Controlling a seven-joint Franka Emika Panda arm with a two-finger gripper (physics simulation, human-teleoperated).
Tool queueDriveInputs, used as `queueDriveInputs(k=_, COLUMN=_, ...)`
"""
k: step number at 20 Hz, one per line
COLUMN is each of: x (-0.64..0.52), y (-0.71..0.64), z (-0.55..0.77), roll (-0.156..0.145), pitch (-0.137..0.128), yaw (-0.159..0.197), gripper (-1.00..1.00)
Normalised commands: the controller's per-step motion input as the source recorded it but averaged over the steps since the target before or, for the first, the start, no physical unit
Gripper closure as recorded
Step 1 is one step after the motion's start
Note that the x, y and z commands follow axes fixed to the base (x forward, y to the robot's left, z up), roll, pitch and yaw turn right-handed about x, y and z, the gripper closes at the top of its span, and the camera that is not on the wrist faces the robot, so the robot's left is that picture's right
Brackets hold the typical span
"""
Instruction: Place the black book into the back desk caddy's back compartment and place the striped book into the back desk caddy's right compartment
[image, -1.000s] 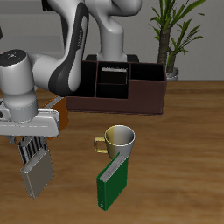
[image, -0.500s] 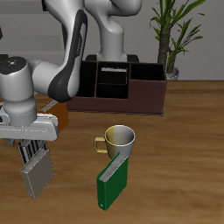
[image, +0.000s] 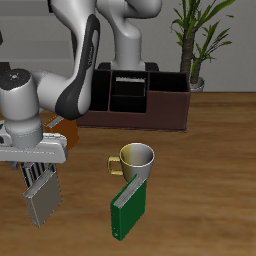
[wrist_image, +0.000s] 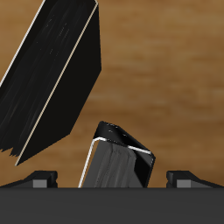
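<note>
My gripper (image: 38, 181) (wrist_image: 112, 180) is open, its fingers (wrist_image: 40, 180) wide apart on either side of the striped book (wrist_image: 117, 163) (image: 36, 177). That book stands on edge near the table's front. At the table's back stands the back desk caddy (image: 135, 115), long and dark brown. A thin book's pale top edge (image: 130, 77) pokes out of the back compartment; it looks like the black book. The right compartment (image: 170, 98) shows only its dark walls.
A grey book (image: 43, 204), dark in the wrist view (wrist_image: 54, 79), stands upright just in front of the gripper. A green book (image: 128, 208) stands upright in front of a yellow mug (image: 134, 158) mid-table. A brown object (image: 68, 126) is half hidden behind the arm. A potted plant (image: 196, 40) stands behind the caddy.
The arm and hand have sunk slightly toward the table. The books, mug and caddy have not moved.
</note>
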Motion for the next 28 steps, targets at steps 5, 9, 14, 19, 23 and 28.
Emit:
queueDriveInputs(k=5, x=-0.03, y=0.06, z=0.04, roll=0.025, pitch=-0.005, yaw=-0.017, gripper=1.0)
queueDriveInputs(k=9, x=0.01, y=-0.01, z=0.14, roll=0.004, pitch=-0.011, yaw=-0.015, gripper=1.0)
queueDriveInputs(k=14, x=-0.03, y=-0.02, z=0.17, roll=-0.002, pitch=-0.018, yaw=-0.013, gripper=1.0)
queueDriveInputs(k=19, x=-0.17, y=-0.05, z=0.43, roll=-0.017, pitch=-0.046, yaw=0.0, gripper=1.0)
queueDriveInputs(k=23, x=-0.33, y=-0.01, z=0.79, roll=-0.027, pitch=-0.072, yaw=-0.026, gripper=1.0)
queueDriveInputs(k=28, x=-0.47, y=0.16, z=0.89, roll=0.006, pitch=-0.088, yaw=0.037, gripper=1.0)
